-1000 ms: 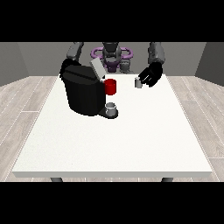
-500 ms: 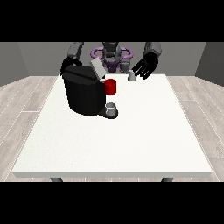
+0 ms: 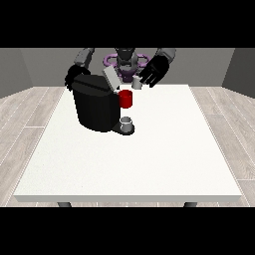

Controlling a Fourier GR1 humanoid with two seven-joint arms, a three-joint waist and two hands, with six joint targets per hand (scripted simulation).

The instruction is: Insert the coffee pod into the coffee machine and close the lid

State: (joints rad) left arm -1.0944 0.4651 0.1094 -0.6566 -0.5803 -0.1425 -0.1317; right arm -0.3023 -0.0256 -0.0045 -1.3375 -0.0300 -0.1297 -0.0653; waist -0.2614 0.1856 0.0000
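Carrying the coffee pod (image 3: 137,82), the hand at the view's right (image 3: 154,70) has fingers curled round it, just right of the coffee machine (image 3: 97,102) and level with its raised lid (image 3: 111,78). Pod looks light, stiff, smooth (best held by its sides). The other hand (image 3: 72,75) sits behind the machine; fingers unreadable.

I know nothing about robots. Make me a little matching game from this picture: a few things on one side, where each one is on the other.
Things:
1. coffee machine
2. coffee pod
3. grey cup
4. table

Descriptions:
A. held up in the hand at the view's right
B. white, carrying everything
C. black, lid raised
D. standing at the machine's base

Pairs: 1-C, 2-A, 3-D, 4-B
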